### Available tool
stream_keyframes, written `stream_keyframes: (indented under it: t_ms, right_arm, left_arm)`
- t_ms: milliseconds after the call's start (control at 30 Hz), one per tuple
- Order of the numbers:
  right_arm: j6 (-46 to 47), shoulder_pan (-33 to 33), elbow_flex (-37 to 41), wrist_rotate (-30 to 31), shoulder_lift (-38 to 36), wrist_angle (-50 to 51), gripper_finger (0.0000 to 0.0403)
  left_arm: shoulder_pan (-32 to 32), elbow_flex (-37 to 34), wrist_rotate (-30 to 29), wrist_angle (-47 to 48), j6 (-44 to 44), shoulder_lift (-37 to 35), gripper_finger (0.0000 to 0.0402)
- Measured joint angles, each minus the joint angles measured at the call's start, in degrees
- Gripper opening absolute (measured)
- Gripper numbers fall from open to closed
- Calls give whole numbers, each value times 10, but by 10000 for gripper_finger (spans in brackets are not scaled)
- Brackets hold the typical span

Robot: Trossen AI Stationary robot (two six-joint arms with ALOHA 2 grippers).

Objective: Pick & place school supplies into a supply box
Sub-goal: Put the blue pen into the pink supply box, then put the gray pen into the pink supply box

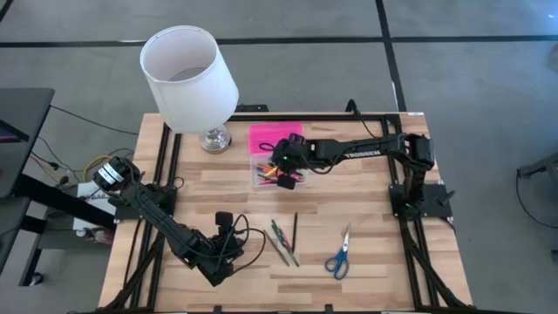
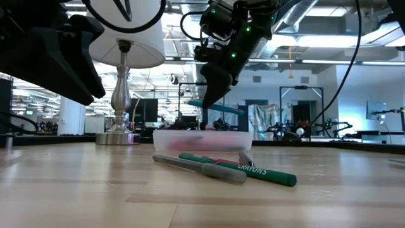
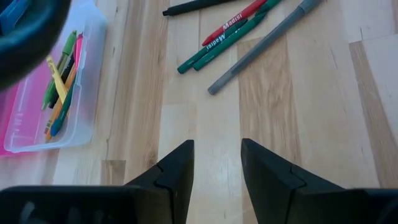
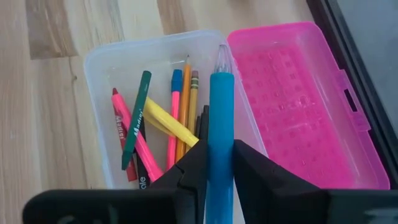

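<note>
Left claw (image 1: 228, 251) parked low over the tabletop (image 1: 366, 262) near the front edge, fingers apart, nothing between them. Loose pens (image 1: 283, 240) just to its right, long axes roughly front-to-back, a little splayed; black pen (image 1: 295, 227) beside them. Left arm clearly the nearer one for those.

Mid-table: supply box (image 1: 270, 170) lying open, pink lid (image 1: 275, 135) flat on the far side, clear base already holding pencils and crayons (image 4: 155, 134). White lamp (image 1: 187, 74) just left of it, not in the path.

Right claw (image 1: 283, 161) hanging directly above the box base, clamped on a blue pen (image 4: 221, 124). Pen's long axis in line with the box length, tip toward the left wall of the base. Probably just a drop from here; likely no sideways shift needed.

Far right: scissors (image 1: 340, 255) well apart from both claws, handles toward the front edge.

Right wrist view alone shows the pen pinched and lined up with the base. Low view shows the height gap above the box rim (image 2: 202, 134), which the high view hides.
</note>
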State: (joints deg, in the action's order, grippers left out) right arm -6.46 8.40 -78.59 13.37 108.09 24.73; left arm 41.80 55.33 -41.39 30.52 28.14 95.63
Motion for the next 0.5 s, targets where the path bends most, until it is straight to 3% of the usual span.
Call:
stream_keyframes:
  t_ms: [500]
  right_arm:
    - [0, 0, 0, 2, 0, -1, 146]
  left_arm:
    - [0, 0, 0, 0, -5, 0, 128]
